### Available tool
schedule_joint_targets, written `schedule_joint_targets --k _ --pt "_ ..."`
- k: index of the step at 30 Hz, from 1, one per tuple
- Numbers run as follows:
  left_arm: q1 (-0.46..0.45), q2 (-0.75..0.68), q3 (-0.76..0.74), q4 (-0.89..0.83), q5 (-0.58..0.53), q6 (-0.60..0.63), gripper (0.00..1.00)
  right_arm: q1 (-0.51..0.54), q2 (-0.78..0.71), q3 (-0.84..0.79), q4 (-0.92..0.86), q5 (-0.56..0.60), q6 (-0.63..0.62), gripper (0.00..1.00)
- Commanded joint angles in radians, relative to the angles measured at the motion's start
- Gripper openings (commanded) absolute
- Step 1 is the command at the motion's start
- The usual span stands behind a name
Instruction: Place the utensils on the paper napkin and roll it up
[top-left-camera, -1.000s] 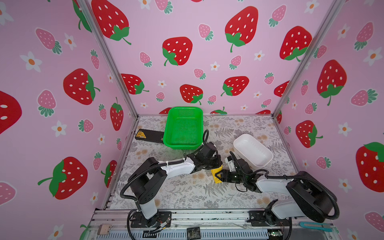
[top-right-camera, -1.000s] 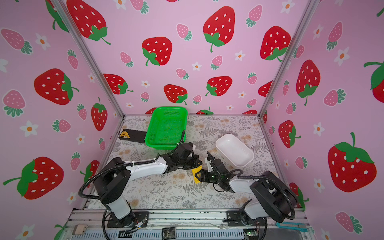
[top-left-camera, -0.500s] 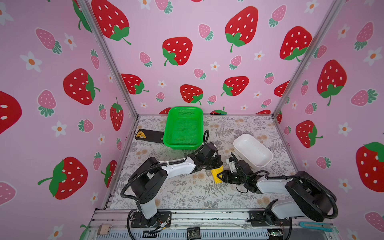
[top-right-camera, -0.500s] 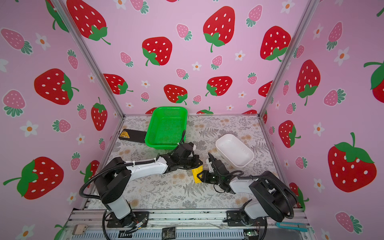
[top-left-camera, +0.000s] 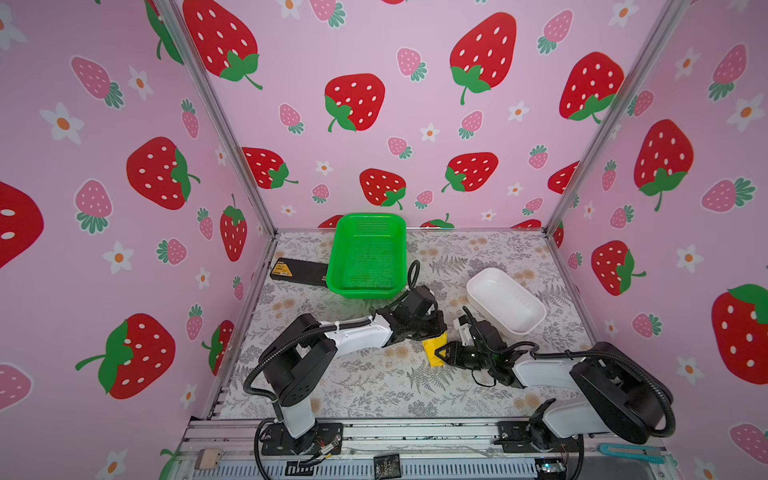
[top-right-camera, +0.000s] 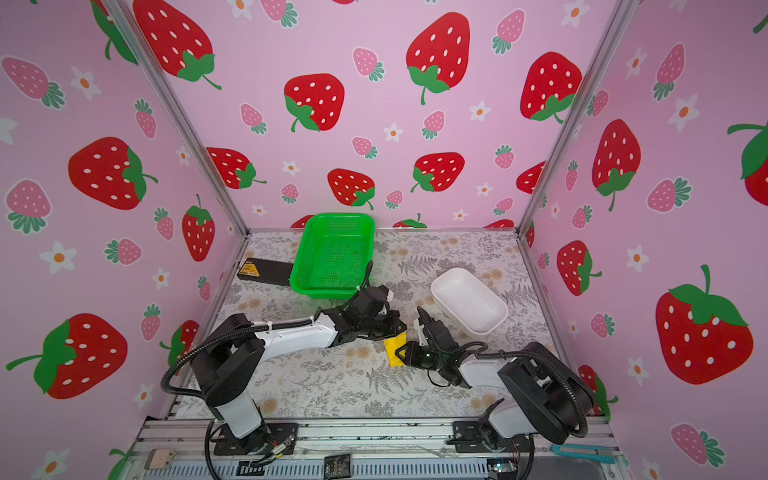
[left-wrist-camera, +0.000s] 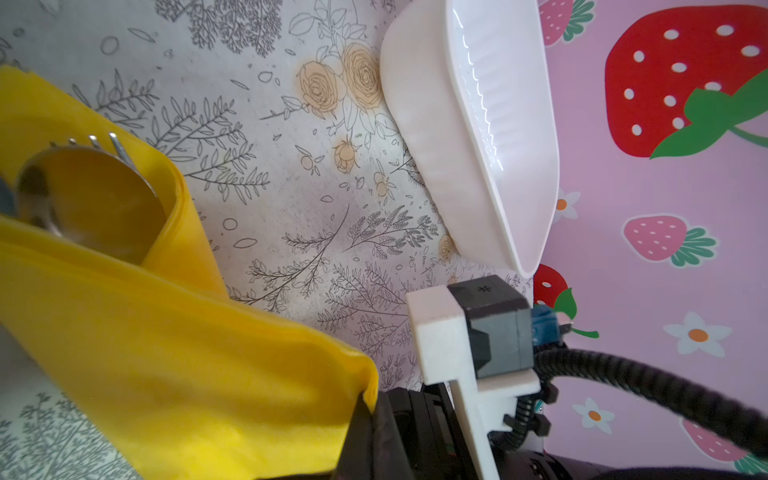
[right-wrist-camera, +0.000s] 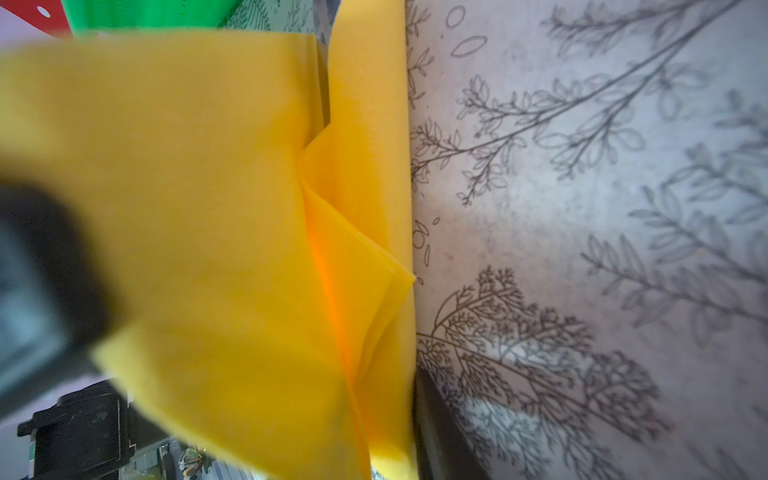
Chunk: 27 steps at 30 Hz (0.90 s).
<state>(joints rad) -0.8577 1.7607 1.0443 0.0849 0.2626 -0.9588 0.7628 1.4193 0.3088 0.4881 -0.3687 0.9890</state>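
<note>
Two grippers are facing each other at lower centre: the right gripper (top-left-camera: 442, 354) is clasping the folded bright yellow paper napkin (top-left-camera: 433, 347) wrapping shiny silver metal utensils (left-wrist-camera: 87, 195); the left gripper (top-left-camera: 435, 333) is sitting closed just above.

The yellow napkin (top-left-camera: 435, 352) is folded over into a loose roll. It lies near the white dish (top-left-camera: 505, 300). A shiny spoon (left-wrist-camera: 91, 199) and fork (left-wrist-camera: 114, 145) peek out of one end.

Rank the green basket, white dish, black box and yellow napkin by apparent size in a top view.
Largest to smallest:
1. green basket
2. white dish
3. black box, one end hidden behind the basket
4. yellow napkin, only a small part shows
</note>
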Motion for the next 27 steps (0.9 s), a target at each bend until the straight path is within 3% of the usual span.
schedule_joint_targets --k 1,5,11,19,27 --pt "-0.004 0.020 0.045 -0.014 -0.006 -0.010 0.02 -0.003 0.006 -0.011 -0.048 -0.005 0.013 0.30" --pt "-0.004 0.021 0.051 -0.024 -0.007 -0.009 0.18 -0.003 0.011 -0.003 -0.066 -0.005 0.002 0.30" --pt "-0.002 -0.007 0.050 -0.055 -0.025 0.009 0.28 -0.003 0.025 0.006 -0.078 -0.005 0.004 0.25" --pt "0.009 -0.093 -0.031 -0.071 -0.082 0.013 0.30 -0.003 0.025 0.005 -0.096 -0.001 0.013 0.21" --pt "0.031 -0.088 -0.106 -0.037 -0.073 0.000 0.16 -0.003 0.018 0.001 -0.112 0.001 0.014 0.18"
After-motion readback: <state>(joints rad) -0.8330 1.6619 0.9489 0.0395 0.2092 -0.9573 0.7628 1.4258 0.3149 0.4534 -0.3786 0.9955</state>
